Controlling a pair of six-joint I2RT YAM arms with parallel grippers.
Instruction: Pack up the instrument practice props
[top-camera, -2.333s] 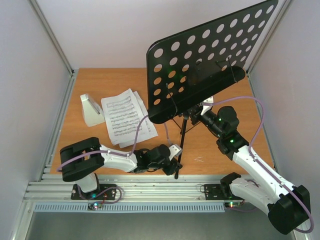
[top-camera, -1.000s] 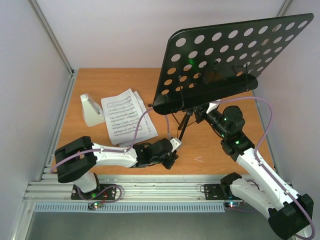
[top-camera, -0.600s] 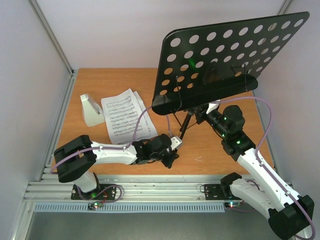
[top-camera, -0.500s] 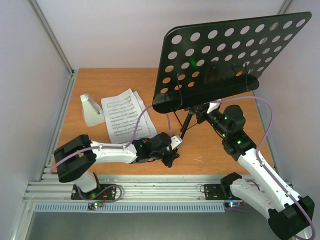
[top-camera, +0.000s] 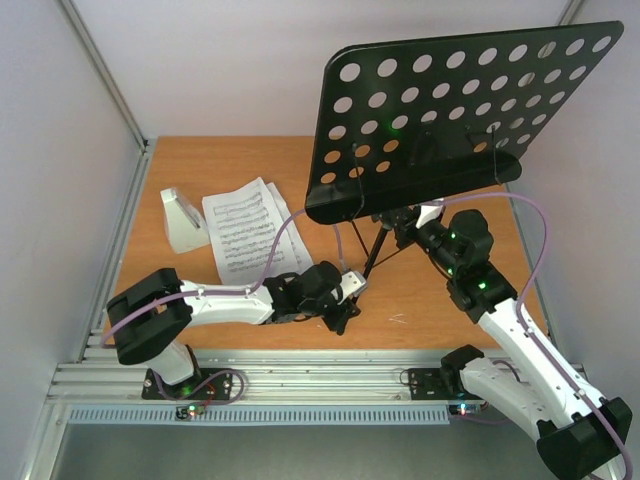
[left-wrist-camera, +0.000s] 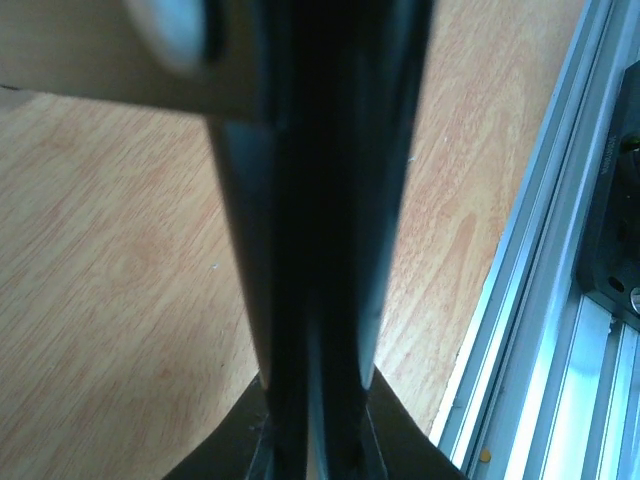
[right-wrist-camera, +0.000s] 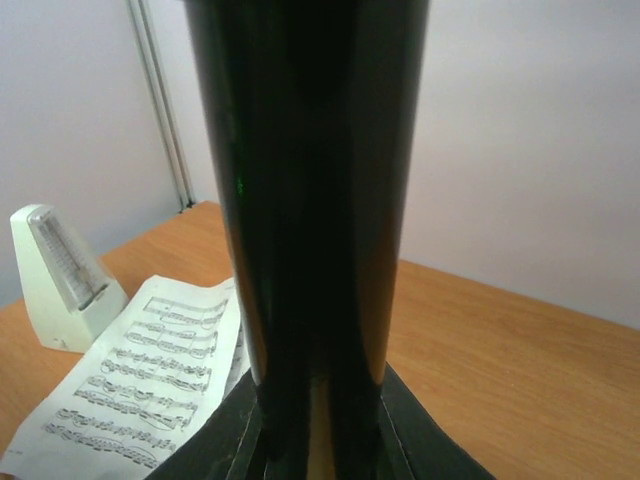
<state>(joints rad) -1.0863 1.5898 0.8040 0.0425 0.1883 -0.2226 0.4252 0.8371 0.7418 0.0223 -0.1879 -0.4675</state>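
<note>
At 9 o'clock on the table (top-camera: 200, 165): small pale grey metronome (top-camera: 183, 220), upright, well apart from both arms. Right of it, nearer centre: white sheet-music pages (top-camera: 250, 235), fanned flat on the wood, overlapping, not squared into a stack.

Toward 6 o'clock: left gripper (top-camera: 345, 310), low over the wood, clenched on a lower black member of the music stand (top-camera: 440, 130); in the wrist view, dark tube wedged between the fingers (left-wrist-camera: 400, 445). Cannot tell whether leg or central post.

From centre out to 2 o'clock: stand erect, perforated desk (top-camera: 500, 80) tilted and looming high over the table's right half, thin legs barely visible beneath.

At 3 o'clock, tucked under the desk's lower lip: right gripper (top-camera: 398, 222), closed round the upper post, tube filling the gap between the fingers.

Progress: seemingly early. Looks like step 1 of several, with 2 arms set to collapse or lay down the stand. Nothing stowed; no case or bag in view. Left to do: fold the stand, gather the pages, put away the metronome.
</note>
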